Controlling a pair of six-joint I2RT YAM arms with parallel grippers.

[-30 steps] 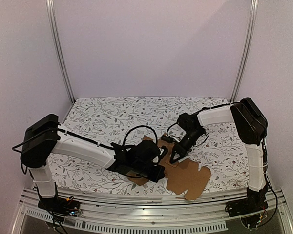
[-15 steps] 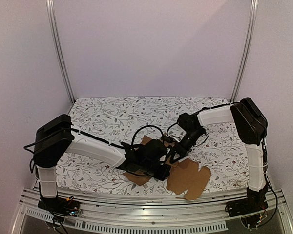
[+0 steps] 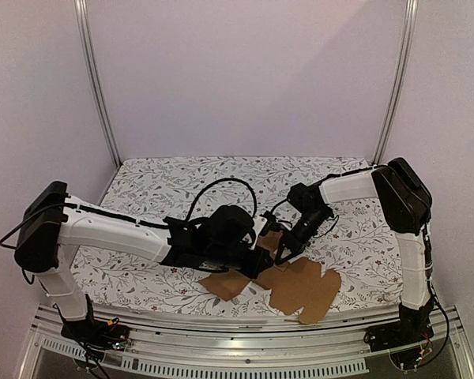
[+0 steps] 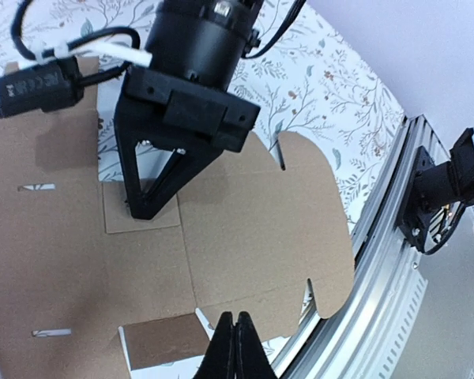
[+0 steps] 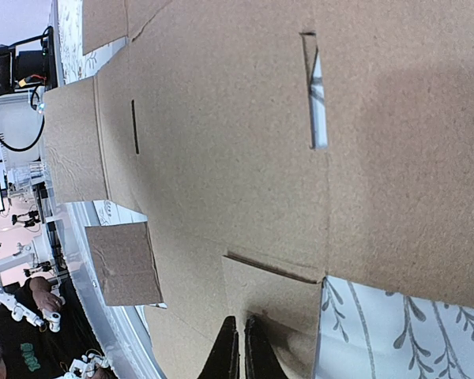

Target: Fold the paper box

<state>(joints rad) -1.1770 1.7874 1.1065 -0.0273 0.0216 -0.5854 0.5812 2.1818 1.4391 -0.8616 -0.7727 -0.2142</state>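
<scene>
On the table, paper box is lying flat, unfolded, brown. Left wrist view is showing right pincer closed, tips touching a small flap; left pincer closed, empty.

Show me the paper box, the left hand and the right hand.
paper box (image 3: 308, 286), top view, its flat right panel.
left hand (image 4: 234, 322), left wrist view, between its fingertips.
right hand (image 5: 240, 325), right wrist view, between its fingertips.
</scene>
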